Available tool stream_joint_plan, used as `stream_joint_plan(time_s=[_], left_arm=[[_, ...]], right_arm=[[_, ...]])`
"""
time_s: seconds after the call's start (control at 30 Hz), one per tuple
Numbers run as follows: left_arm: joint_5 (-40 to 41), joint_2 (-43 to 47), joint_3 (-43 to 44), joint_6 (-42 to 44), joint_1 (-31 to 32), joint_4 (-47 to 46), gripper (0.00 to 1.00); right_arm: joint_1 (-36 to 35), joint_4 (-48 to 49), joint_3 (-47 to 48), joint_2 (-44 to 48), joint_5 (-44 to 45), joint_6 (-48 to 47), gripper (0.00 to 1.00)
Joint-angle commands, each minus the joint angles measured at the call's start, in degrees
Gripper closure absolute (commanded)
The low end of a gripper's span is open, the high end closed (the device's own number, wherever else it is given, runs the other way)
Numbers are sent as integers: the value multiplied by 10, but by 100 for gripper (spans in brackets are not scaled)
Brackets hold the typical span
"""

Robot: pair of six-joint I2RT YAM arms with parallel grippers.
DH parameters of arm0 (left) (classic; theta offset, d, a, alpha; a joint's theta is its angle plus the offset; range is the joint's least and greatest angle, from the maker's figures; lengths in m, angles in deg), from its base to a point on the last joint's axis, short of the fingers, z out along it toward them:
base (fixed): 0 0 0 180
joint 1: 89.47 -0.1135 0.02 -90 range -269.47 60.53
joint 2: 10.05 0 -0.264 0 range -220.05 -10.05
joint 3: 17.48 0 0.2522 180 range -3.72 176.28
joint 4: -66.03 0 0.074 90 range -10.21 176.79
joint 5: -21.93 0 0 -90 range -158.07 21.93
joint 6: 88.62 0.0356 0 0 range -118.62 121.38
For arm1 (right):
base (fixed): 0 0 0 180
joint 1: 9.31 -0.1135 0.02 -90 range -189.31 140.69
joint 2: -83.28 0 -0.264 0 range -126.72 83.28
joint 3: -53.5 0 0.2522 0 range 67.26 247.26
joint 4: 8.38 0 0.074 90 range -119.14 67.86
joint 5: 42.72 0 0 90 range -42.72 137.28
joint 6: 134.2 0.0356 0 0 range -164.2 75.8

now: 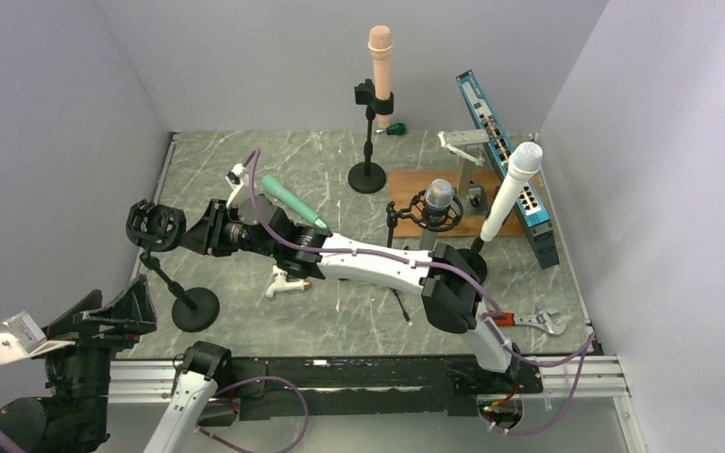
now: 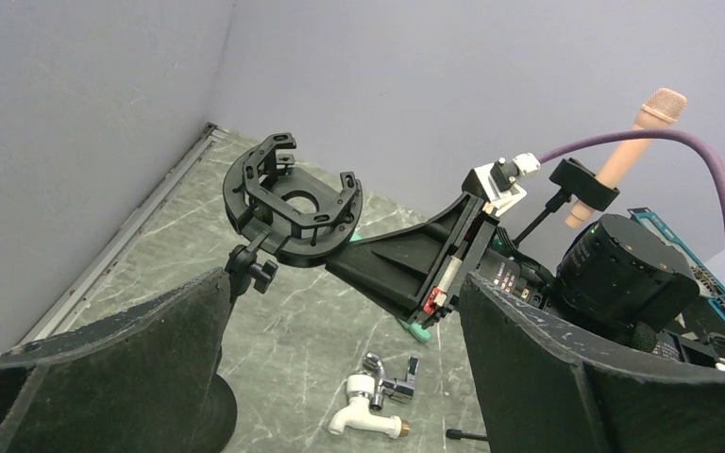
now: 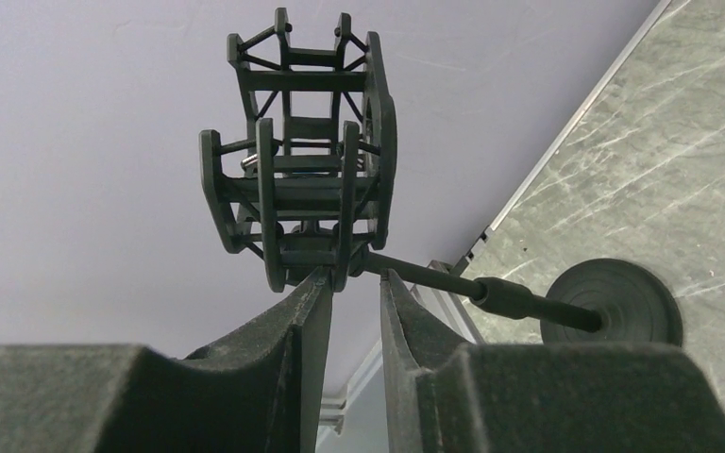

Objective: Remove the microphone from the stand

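A teal microphone [image 1: 293, 203] lies on the table just behind my right arm's wrist; only its tip [image 2: 419, 330] shows in the left wrist view. The black shock mount [image 1: 154, 225] [image 2: 293, 198] [image 3: 302, 179] on the left stand [image 1: 195, 309] holds nothing. My right gripper [image 1: 198, 229] [image 3: 354, 278] sits right beside the mount, fingertips at its lower ring, jaws a narrow gap apart with nothing between them. Low at the near left, my left gripper [image 1: 118, 311] [image 2: 340, 377] stands wide open and empty.
A white and chrome tap [image 1: 288, 280] [image 2: 378, 406] lies under the right arm. Behind stand a peach microphone [image 1: 380, 66] on a stand, a silver one [image 1: 439, 200] in front of a wooden board, a white one [image 1: 514, 184], and a blue switch [image 1: 514, 193]. A wrench [image 1: 543, 321] lies near right.
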State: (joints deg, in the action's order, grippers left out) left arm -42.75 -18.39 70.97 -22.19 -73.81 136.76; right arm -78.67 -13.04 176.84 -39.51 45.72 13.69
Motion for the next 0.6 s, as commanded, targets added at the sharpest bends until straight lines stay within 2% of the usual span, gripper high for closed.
stream_joint_plan(time_s=[0.0,0.57], left_arm=[[-7,5,-5,-6,0,1,6],[-12,1,-8,-3,0,-5,6]], right_arm=[[3,17,4,35,7,-12,72],[16,-9,82,-20,-17,-5,77]])
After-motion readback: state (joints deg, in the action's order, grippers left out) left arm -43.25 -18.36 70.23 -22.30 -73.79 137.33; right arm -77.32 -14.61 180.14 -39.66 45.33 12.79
